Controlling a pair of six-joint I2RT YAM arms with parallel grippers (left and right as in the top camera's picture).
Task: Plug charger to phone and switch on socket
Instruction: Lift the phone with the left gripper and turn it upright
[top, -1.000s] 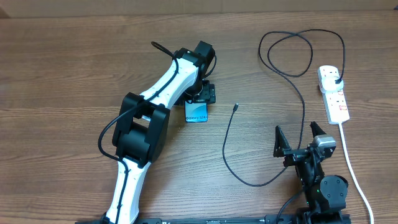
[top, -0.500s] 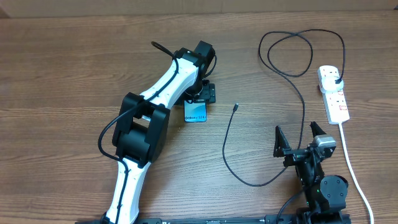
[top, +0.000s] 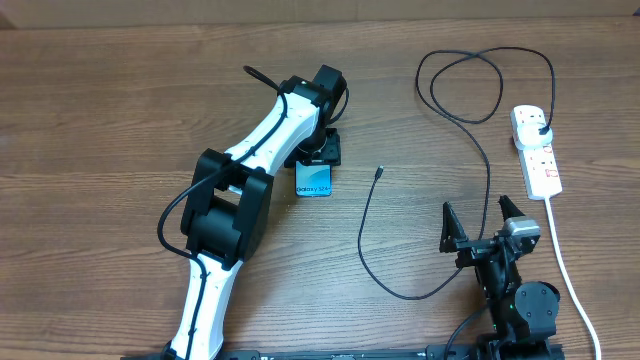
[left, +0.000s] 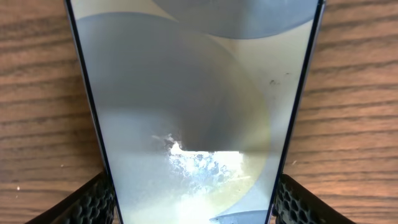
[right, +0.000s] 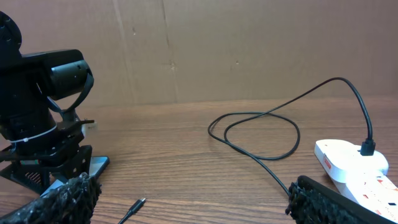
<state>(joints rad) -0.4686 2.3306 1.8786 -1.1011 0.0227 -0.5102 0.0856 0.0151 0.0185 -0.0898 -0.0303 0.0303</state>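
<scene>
The phone (top: 314, 180) lies flat on the table with its light blue "Galaxy S24" screen up. My left gripper (top: 322, 152) is at its far end, and in the left wrist view its fingers (left: 193, 208) press both black edges of the phone (left: 193, 93). The charger is a thin black cable (top: 365, 235) with its connector tip (top: 379, 172) lying free to the right of the phone. Its plug end (top: 541, 128) sits in the socket (top: 540, 165). My right gripper (top: 480, 230) is open and empty near the front edge, its fingers (right: 196, 205) apart, with the tip (right: 138, 204) lying ahead of them.
The socket's white cord (top: 568, 270) runs toward the front right corner, beside my right arm. The charger cable loops at the back (top: 470, 85) and curves along the table in front of my right gripper. A cardboard wall (right: 249, 50) stands behind the table.
My left gripper's jaws have narrowed onto the phone's sides. The phone has shifted slightly. My right arm has not moved.
</scene>
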